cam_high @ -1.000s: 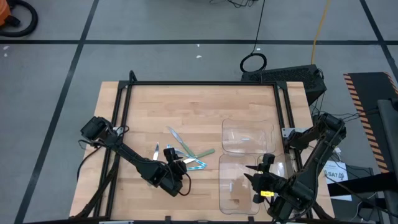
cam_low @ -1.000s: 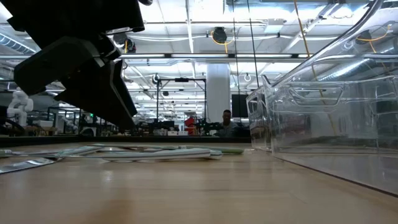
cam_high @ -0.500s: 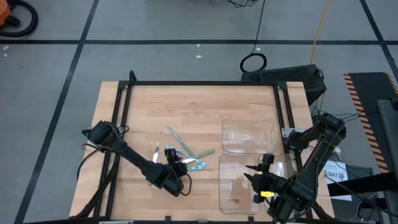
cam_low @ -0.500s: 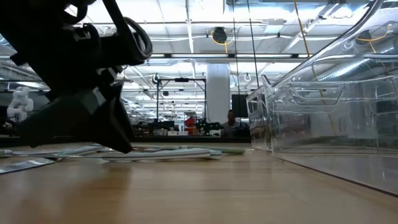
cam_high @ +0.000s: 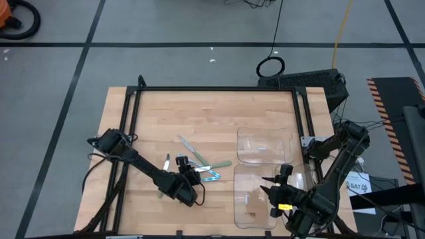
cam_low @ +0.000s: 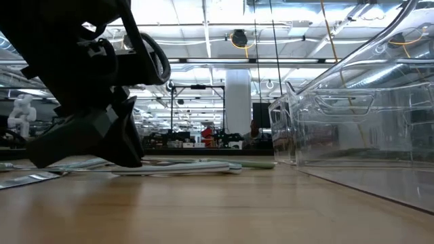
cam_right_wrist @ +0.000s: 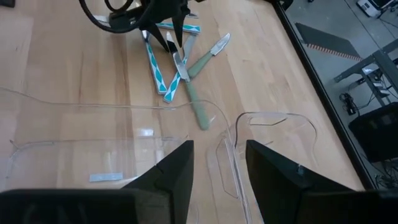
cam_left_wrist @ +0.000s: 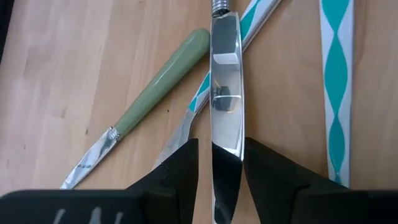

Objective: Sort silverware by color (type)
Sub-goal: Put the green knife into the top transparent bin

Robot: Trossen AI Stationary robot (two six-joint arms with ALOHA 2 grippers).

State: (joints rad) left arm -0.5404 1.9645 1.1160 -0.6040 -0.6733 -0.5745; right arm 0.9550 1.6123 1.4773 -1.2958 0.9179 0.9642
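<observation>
The silverware (cam_high: 202, 166) lies in a loose pile near the table's middle: slim pieces with silver ends, some handles pale green, some patterned teal and white. My left gripper (cam_high: 191, 176) is down at the pile's near left side, open. In the left wrist view its fingers (cam_left_wrist: 180, 171) stand on either side of a silver knife blade (cam_left_wrist: 225, 112) that lies on the wood, beside a green-handled knife (cam_left_wrist: 158, 84) and teal-patterned handles (cam_left_wrist: 336, 93). My right gripper (cam_high: 265, 184) waits open over the clear trays. It sees the pile (cam_right_wrist: 180, 62) from afar.
Three clear plastic trays sit right of the pile, one toward the far side (cam_high: 240, 136) and two nearer (cam_high: 236, 196). Single utensils lie left of the pile (cam_high: 167, 161) and under the left arm (cam_high: 159, 194). A black frame (cam_high: 212, 89) borders the table; bare wood lies toward the far edge.
My left gripper has come down from above the table to the silverware pile, and its body now sits low over the wood in the low view. The right arm has kept still.
</observation>
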